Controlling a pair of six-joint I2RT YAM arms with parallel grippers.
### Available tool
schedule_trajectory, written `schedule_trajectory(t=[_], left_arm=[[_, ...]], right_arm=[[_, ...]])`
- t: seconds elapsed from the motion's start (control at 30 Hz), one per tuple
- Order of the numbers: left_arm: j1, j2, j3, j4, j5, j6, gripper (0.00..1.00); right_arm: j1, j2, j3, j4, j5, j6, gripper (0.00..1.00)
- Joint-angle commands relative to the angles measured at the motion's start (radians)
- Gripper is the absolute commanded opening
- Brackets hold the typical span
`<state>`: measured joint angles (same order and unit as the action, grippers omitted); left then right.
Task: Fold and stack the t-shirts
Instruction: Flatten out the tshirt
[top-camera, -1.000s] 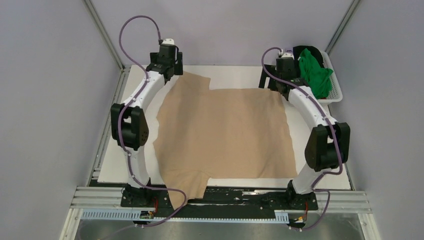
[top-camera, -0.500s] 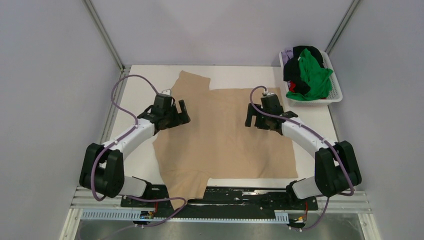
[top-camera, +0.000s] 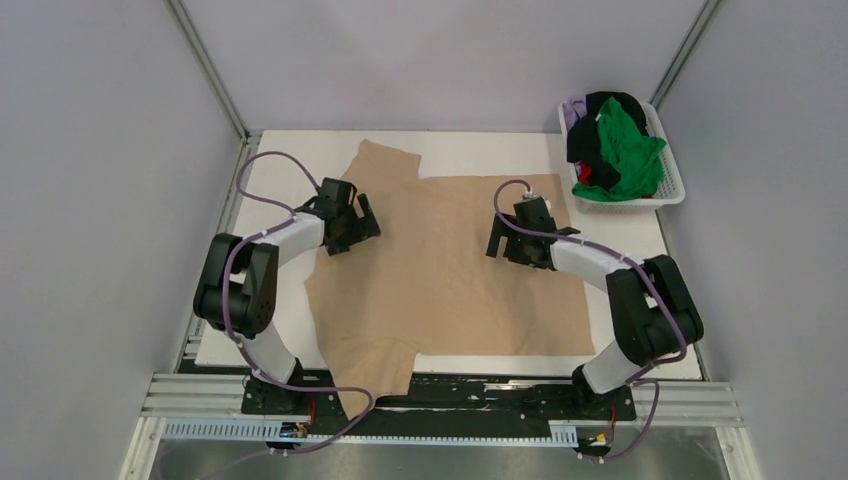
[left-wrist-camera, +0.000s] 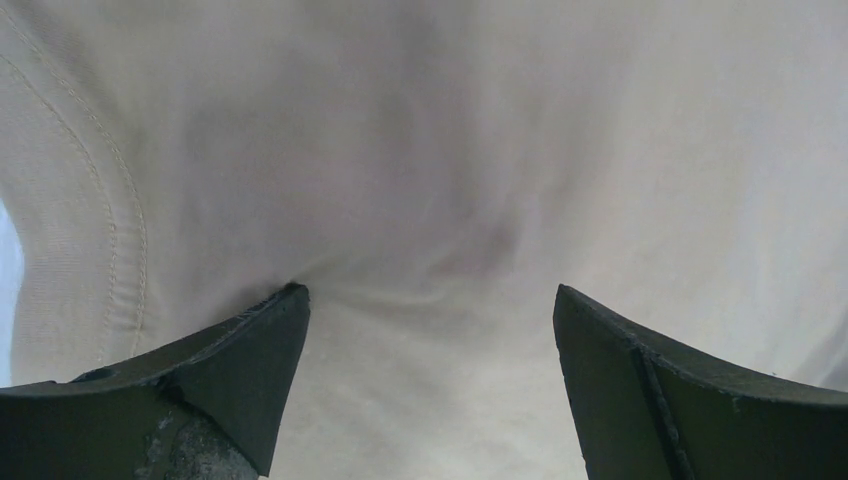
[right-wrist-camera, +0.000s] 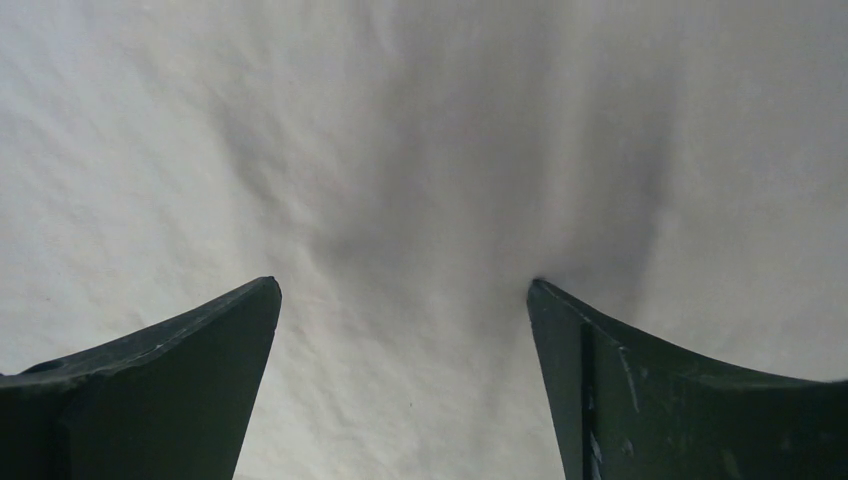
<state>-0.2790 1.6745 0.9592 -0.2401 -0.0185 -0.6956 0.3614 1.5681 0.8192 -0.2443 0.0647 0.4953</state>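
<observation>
The large tan-beige t-shirt (top-camera: 440, 270) lies spread flat across the table, one sleeve at the far left, another hanging over the near edge. My left gripper (top-camera: 352, 228) is open, tips down on the shirt's left side near the collar seam; cloth fills the left wrist view (left-wrist-camera: 430, 180). My right gripper (top-camera: 508, 238) is open, tips pressing on the shirt's right part; cloth fills the right wrist view (right-wrist-camera: 400, 200). The green t-shirt (top-camera: 625, 150), black one (top-camera: 585, 135), red one (top-camera: 585, 172) and pale purple one (top-camera: 573, 104) lie bunched in the basket.
The white latticed plastic basket (top-camera: 672, 185) stands at the far right corner of the white table (top-camera: 470, 155). Grey walls and metal frame posts enclose the table on three sides. A black rail runs along the near edge.
Both arms swung back from the far edge of the shirt toward its middle, then lowered; both grippers now rest open on the cloth. The shirt has not moved.
</observation>
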Motion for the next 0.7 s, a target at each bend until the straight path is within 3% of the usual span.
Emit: schedule_trajectory(t=[0.0, 0.4, 0.67], left_arm=[[0.056, 0.129, 0.094, -0.029, -0.055, -0.036, 1.0], [0.186, 0.403, 0.461, -0.21, 0.003, -0.002, 1.0], [0.204, 0.506, 0.628, -0.27, 0.022, 0.024, 1.0]], right_arm=[[-0.003, 0.082, 0.078, 0.071, 0.032, 0.022, 1.0], [-0.033, 0.336, 0.329, 0.074, -0.008, -0.016, 1.0], [-0.07, 0.417, 0.45, 0.073, -0.044, -0.006, 1.0]])
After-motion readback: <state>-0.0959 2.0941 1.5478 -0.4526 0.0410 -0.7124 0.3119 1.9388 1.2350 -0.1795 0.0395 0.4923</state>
